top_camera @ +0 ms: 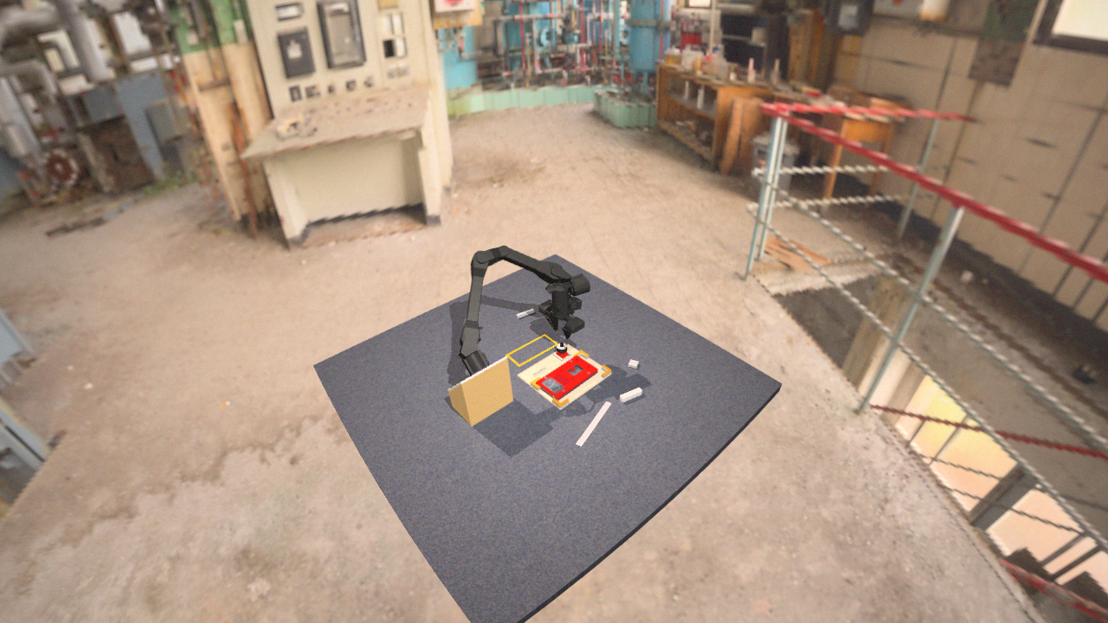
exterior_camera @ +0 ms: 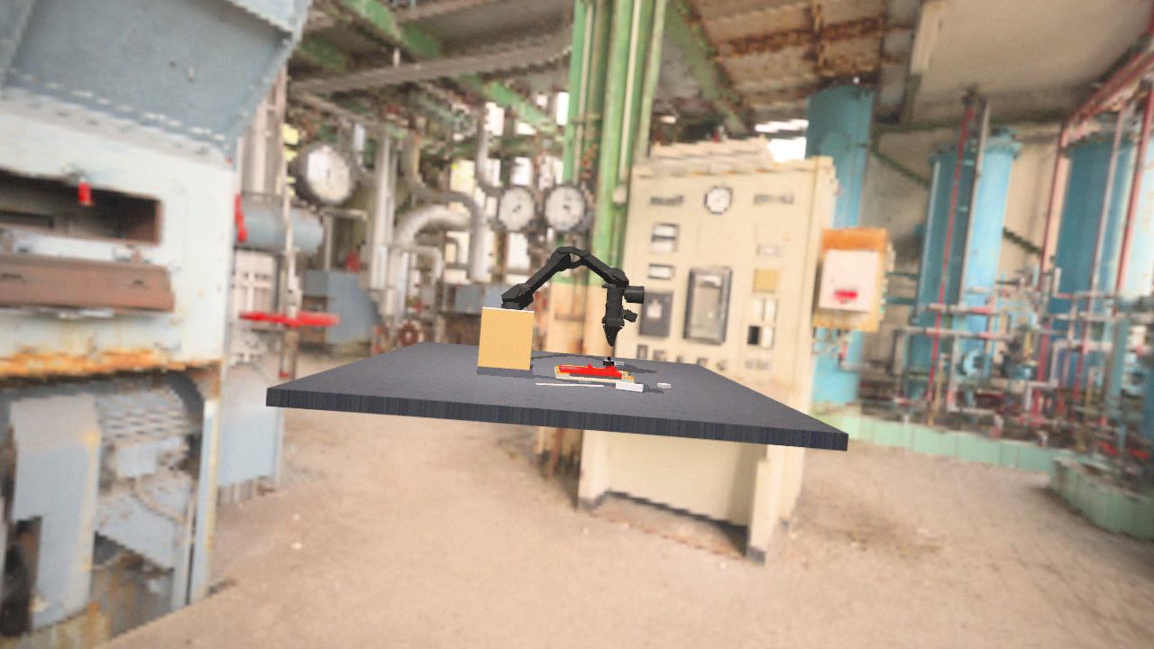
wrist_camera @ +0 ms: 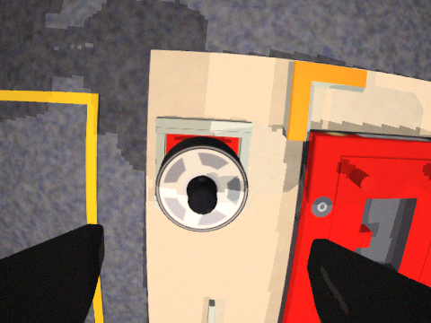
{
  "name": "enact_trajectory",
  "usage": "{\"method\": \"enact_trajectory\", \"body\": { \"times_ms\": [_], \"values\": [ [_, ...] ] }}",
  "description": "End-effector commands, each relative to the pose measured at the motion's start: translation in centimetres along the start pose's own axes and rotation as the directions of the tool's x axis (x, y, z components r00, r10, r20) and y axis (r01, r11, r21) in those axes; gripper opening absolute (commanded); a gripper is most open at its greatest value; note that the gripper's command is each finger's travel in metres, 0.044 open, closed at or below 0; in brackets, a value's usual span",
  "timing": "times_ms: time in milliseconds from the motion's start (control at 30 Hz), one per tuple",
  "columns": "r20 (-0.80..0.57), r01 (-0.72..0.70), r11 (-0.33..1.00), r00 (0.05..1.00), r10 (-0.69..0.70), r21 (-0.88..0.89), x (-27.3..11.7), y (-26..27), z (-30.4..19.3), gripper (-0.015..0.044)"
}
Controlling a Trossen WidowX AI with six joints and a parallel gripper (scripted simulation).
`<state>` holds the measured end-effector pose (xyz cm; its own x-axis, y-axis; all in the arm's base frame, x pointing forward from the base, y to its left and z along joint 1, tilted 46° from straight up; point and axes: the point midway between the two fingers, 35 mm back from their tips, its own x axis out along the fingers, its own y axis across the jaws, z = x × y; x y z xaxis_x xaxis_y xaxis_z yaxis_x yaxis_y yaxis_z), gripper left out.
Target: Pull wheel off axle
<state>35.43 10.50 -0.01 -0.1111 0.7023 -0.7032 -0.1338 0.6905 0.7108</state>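
1 round black-and-white wheel [top_camera: 561, 349] [exterior_camera: 608, 362] [wrist_camera: 175, 204]

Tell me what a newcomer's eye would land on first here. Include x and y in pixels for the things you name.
Probably the bright red plate [top_camera: 566, 377] [wrist_camera: 332, 179], lying on a cream board on the dark table. Next, the black arm [top_camera: 475, 298] [exterior_camera: 554, 266] arching over to its open gripper [top_camera: 566, 334] [exterior_camera: 610, 342] [wrist_camera: 206, 238], above the black-and-white wheel [top_camera: 561, 348] [wrist_camera: 175, 199] at the board's edge. Then the tan block [top_camera: 489, 393] [exterior_camera: 506, 339] standing by the arm's base.
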Motion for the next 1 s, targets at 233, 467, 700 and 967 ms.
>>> {"method": "enact_trajectory", "body": {
  "times_ms": [233,467,700,967],
  "values": [
    [-0.010,-0.007,1.000,1.000,0.007,0.007,6.6,0.2,-0.2,0.0300],
    [-0.020,-0.001,1.000,1.000,0.001,0.000,6.3,0.3,-0.3,0.0195],
    [-0.020,-0.001,1.000,1.000,0.001,0.000,6.3,0.3,-0.3,0.0148],
    [-0.019,-0.001,1.000,1.000,0.001,0.000,6.2,0.3,-0.3,0.0000]
  ]
}}
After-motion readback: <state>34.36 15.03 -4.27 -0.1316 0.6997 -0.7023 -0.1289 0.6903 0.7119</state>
